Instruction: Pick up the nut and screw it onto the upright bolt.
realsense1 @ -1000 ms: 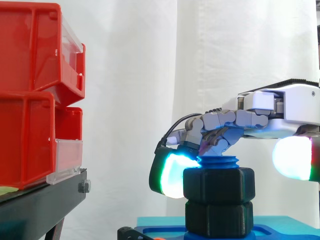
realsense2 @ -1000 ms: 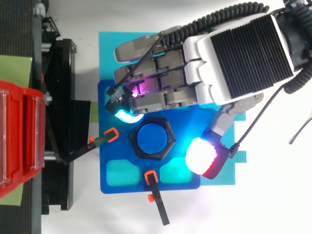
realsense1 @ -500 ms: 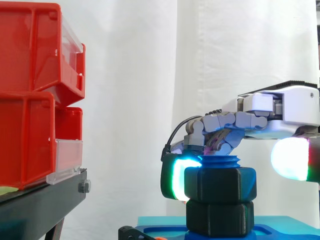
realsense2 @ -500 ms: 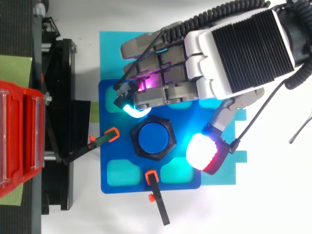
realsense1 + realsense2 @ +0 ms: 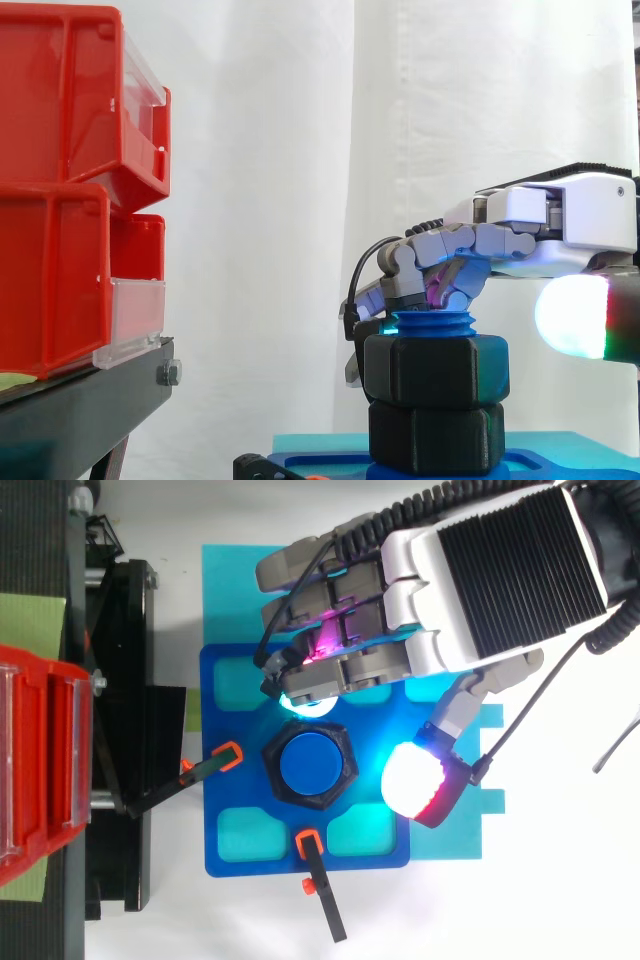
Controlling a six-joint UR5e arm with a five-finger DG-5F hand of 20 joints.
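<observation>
The black nut (image 5: pixel 435 372) sits on the blue bolt (image 5: pixel 433 325), low and right of the middle in the side view. The bolt stands straight up, and its top pokes out just above the nut. A second black nut (image 5: pixel 435 437) sits right under the first one, touching it. The bolt stands on a blue plate (image 5: pixel 245 790), and the plate lies on a teal mat (image 5: pixel 230 590). The hand (image 5: pixel 490 575) comes in from the upper right of the top view and hangs over the top side of the plate. Its fingers (image 5: pixel 330 675) are curled down, and one cyan tip is right at the top edge of the nut in the top view. The thumb pad (image 5: pixel 418 785) glows white and red just right of the nut, with a small gap between them. The hand is curled up but is not clamped on anything. Red bins (image 5: pixel 70 200) sit on a black stand (image 5: pixel 80 410) at the left.
</observation>
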